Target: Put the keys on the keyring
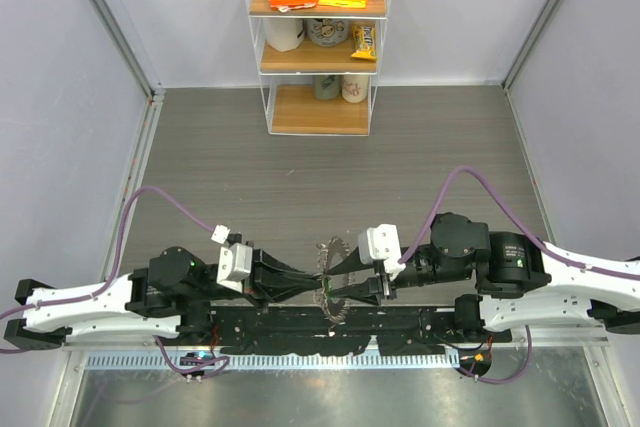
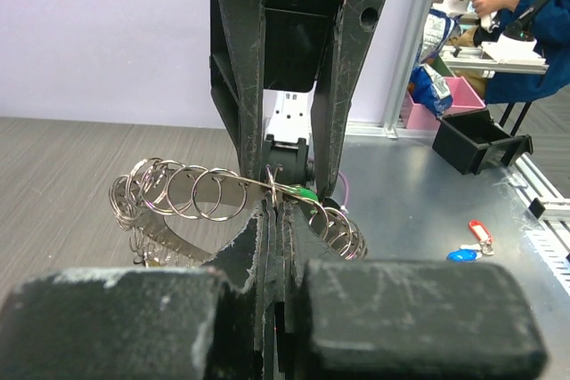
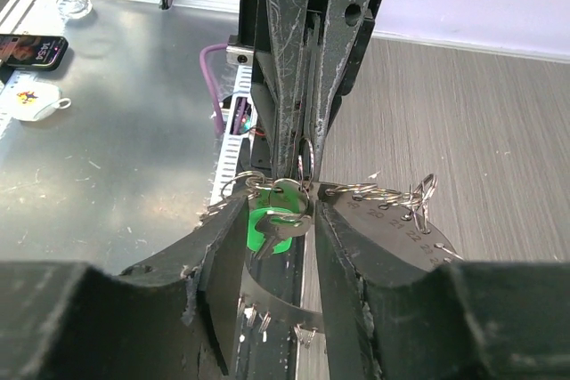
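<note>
Grey wood-grain table runs up to a small shelf unit at the top of the overhead view, and all my work sits at the lower middle of that frame. The keyring is there, held on edge between the two arms, a metal band fringed with small split rings. In the left wrist view my left gripper is clamped tight on that band near the frame's centre, so the ring is steadied. A green-headed key shows in the middle of the right wrist view, just beside the band and between the fingers of my right gripper. Those jaws stand partly apart on either side of it, and I cannot tell whether they pinch it or only flank it (the silvery bits in front muddle the edges). The black-headed key I cannot find in any view.

I judge the step in hand to be taking hold of the keyring with my right gripper before the left lets go. To do it well I would keep the left clamp dead steady and get a firm pinch on the keyring before moving.

Further out, at the right of the left wrist view, a red tag and a blue tag lie on a metal bench
</note>
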`<action>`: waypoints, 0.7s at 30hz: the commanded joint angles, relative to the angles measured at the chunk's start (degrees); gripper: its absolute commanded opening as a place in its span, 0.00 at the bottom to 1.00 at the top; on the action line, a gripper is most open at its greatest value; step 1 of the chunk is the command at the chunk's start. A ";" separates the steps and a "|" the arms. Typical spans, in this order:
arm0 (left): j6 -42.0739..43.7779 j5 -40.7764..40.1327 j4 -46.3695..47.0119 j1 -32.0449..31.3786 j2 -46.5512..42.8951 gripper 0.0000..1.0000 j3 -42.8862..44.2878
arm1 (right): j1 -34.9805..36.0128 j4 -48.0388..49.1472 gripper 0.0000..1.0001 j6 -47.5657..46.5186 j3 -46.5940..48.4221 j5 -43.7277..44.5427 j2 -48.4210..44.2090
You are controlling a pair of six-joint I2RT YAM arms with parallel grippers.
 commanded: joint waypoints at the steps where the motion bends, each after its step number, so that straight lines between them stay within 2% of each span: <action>1: 0.33 1.18 8.24 0.05 -0.91 0.00 0.38 | 0.60 5.53 0.41 -1.92 0.52 0.79 -0.50; 9: 0.15 1.88 9.29 0.05 -0.91 0.00 0.11 | 1.04 7.20 0.36 -2.36 0.17 2.29 -1.29; 21: 0.15 1.97 9.82 0.05 -1.00 0.00 -0.24 | 1.22 8.08 0.34 -3.24 0.17 3.25 -0.59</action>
